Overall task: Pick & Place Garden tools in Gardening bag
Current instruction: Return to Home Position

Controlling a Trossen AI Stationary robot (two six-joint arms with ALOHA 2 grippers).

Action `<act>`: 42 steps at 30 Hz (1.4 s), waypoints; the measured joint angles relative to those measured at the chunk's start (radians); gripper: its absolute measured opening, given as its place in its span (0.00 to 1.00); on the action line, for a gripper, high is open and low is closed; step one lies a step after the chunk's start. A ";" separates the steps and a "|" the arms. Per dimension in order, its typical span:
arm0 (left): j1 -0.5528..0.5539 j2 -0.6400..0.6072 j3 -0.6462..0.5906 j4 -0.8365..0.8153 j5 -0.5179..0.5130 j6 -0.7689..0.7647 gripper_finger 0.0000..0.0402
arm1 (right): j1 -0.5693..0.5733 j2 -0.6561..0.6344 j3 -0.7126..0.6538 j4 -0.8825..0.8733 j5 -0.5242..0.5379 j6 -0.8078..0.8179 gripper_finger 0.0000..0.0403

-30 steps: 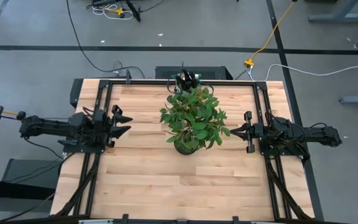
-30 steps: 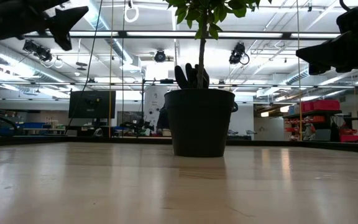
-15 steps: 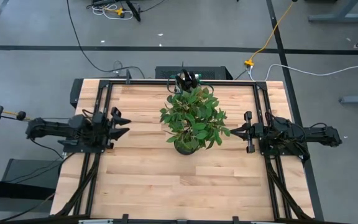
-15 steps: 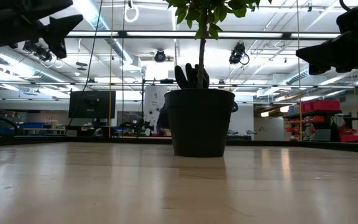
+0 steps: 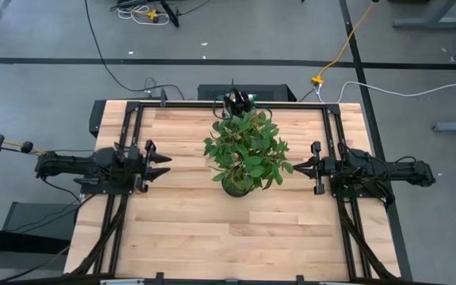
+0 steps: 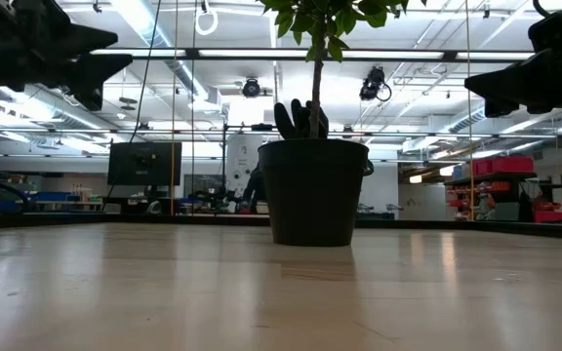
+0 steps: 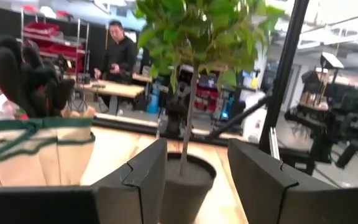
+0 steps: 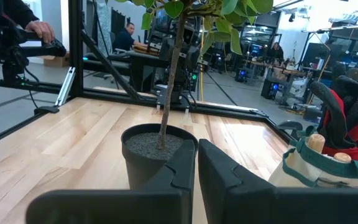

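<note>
The tan gardening bag (image 7: 36, 152) with green trim stands at the table's far edge (image 5: 238, 100), partly behind the plant. Black-and-red gloves (image 7: 27, 74) and wooden tool handles (image 8: 316, 143) stick up out of its top. My left gripper (image 5: 165, 162) hangs open over the table's left side, pointing at the plant, with nothing between its fingers (image 7: 143, 180). My right gripper (image 5: 295, 167) hangs shut over the right side, also pointing at the plant and clear of it.
A leafy plant in a dark pot (image 5: 244, 154) stands at the table's middle, between both grippers and in front of the bag. Black frame rails (image 5: 129, 119) run along the table's left, right and far edges. People (image 7: 120, 53) stand in the room beyond.
My left gripper has sunk a little and tipped from pointing upward toward level, still open. The right arm, the plant and the bag have kept still.
</note>
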 joint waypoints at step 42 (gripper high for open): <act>0.033 0.003 -0.002 -0.122 0.112 0.051 0.44 | 0.000 0.000 0.000 0.000 0.000 0.000 0.06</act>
